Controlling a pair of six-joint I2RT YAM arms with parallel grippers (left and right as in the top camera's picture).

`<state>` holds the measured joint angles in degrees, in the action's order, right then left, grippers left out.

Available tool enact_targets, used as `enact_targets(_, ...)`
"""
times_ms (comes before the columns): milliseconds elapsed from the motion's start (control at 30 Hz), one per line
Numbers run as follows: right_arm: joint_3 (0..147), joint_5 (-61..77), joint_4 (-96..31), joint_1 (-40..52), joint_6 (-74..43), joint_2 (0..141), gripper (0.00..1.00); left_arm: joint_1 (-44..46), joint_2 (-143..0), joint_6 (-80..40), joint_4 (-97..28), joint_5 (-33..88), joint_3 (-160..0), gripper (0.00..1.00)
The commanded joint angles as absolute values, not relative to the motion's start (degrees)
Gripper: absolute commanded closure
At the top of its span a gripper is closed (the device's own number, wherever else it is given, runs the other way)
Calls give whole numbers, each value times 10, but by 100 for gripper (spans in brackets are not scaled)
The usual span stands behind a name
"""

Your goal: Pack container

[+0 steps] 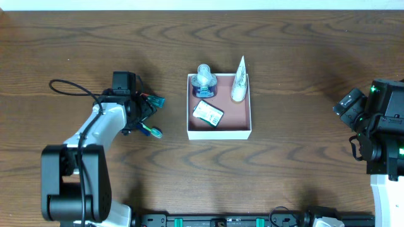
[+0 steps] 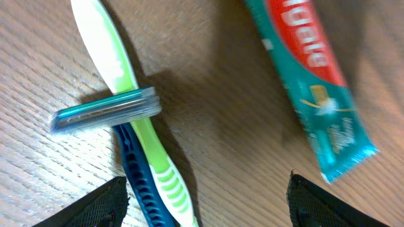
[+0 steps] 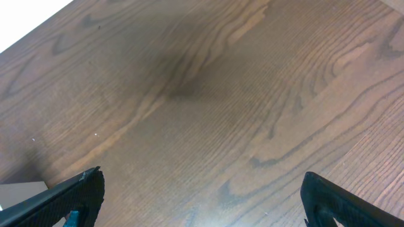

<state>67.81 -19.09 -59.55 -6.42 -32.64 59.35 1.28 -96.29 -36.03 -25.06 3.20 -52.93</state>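
The container [image 1: 219,133], a shallow white box with a pink-brown inside, sits mid-table. It holds a blue bottle [image 1: 205,81], a white tube [image 1: 238,82] and a small packet [image 1: 207,112]. Left of it, my left gripper [image 1: 146,115] hovers open just over the table. In the left wrist view a green-and-white toothbrush [image 2: 136,107] lies crossed with a blue razor [image 2: 104,112] near the left fingertip [image 2: 107,202]. A teal-and-red toothpaste tube [image 2: 312,82] lies by the right one. Nothing is held by the left gripper [image 2: 205,205]. My right gripper [image 3: 202,202] is open over bare wood.
The right arm [image 1: 379,126] stands at the table's right edge, far from the container. Dark wooden tabletop [image 1: 303,50] surrounds the box. The left arm's cable [image 1: 69,87] loops out to the left.
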Motion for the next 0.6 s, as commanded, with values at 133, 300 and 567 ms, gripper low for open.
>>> enact_targets(133, 681, -199, -596, -68, -334, 594, 1, 10, -918, -311, -240, 36, -536, 19)
enact_targets(300, 681, -199, -596, -68, -334, 594, 1, 10, -925, -311, -241, 36, -536, 19)
enact_targets(567, 681, -199, -596, -68, -334, 595, 1, 10, -939, -311, -243, 36, -534, 19)
